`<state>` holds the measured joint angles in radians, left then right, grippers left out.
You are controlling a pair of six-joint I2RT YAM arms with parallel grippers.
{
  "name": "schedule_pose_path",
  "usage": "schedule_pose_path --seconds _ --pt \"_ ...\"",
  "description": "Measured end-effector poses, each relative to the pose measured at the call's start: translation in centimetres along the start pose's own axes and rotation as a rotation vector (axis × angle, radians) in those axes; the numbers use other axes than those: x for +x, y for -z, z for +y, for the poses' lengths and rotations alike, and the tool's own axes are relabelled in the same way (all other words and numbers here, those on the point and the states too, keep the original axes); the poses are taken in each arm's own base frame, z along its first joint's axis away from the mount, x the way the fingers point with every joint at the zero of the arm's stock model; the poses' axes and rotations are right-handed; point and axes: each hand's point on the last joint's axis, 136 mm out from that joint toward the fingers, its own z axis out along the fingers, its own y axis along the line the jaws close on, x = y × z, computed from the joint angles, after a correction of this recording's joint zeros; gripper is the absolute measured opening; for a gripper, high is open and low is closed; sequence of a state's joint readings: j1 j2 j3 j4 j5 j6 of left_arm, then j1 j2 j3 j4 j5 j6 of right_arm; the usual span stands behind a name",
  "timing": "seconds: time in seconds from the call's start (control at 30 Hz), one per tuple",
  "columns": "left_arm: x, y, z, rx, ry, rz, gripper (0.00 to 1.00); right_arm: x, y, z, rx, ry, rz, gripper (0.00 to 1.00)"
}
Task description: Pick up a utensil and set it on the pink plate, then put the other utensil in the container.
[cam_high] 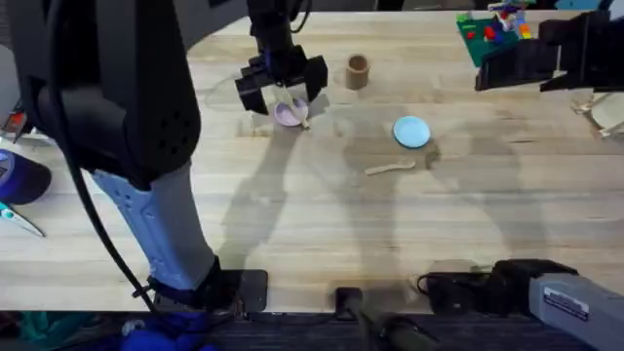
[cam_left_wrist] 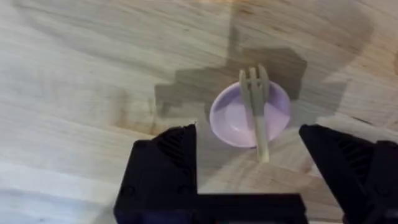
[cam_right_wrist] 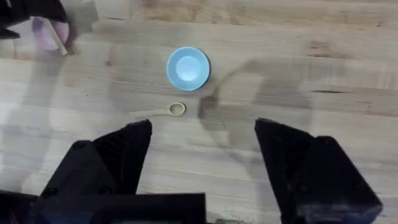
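The pale wooden fork (cam_left_wrist: 256, 106) lies across the small pink plate (cam_left_wrist: 236, 118), tines up on the far rim and handle hanging over the near rim. My left gripper (cam_left_wrist: 249, 168) hovers just above it, open, holding nothing; overhead it is at the back left (cam_high: 285, 93) over the pink plate (cam_high: 290, 114). The wooden spoon (cam_high: 390, 168) lies flat on the table just in front of the light blue plate (cam_high: 411, 132). The brown cup (cam_high: 358, 70) stands upright behind, to the right of the pink plate. My right gripper (cam_right_wrist: 202, 162) is open and high, looking down on the spoon (cam_right_wrist: 158, 111).
A green board with coloured blocks (cam_high: 492, 29) sits at the back right. Scissors (cam_high: 19, 219) lie at the left edge, and a white object (cam_high: 609, 112) at the right edge. Bare wood spreads across the table's front half (cam_high: 322, 234).
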<state>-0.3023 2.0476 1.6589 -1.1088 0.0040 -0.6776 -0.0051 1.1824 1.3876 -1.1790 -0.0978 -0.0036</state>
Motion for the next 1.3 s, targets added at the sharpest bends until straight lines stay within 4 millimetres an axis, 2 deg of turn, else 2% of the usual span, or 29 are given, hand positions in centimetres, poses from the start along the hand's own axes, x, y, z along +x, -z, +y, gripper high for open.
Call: schedule_pose_path --seconds 0.27,0.43,0.67,1.0,1.1,1.3 --pt "-3.4 4.5 1.1 0.029 0.038 -0.054 0.995 0.0 0.0 0.0 0.000 -0.011 0.000 0.996" --pt "-4.3 7.2 1.1 0.024 -0.029 -0.095 0.994 0.0 0.0 0.0 -0.001 -0.057 0.000 0.996" --pt "-4.1 9.2 1.2 0.010 -0.172 -0.097 0.994 0.0 0.0 0.1 -0.004 -0.119 0.000 0.996" --pt "-3.4 9.8 2.0 -0.018 -0.272 -0.079 0.993 0.0 0.0 0.1 -0.004 -0.184 -0.001 0.996" --pt "-3.3 11.0 2.0 -0.002 -0.300 -0.104 0.993 -0.1 0.0 0.1 -0.004 -0.190 -0.003 0.996" --pt "-2.8 14.9 2.9 0.062 -0.332 -0.180 0.993 -0.1 0.0 0.1 -0.004 -0.233 -0.002 0.996"
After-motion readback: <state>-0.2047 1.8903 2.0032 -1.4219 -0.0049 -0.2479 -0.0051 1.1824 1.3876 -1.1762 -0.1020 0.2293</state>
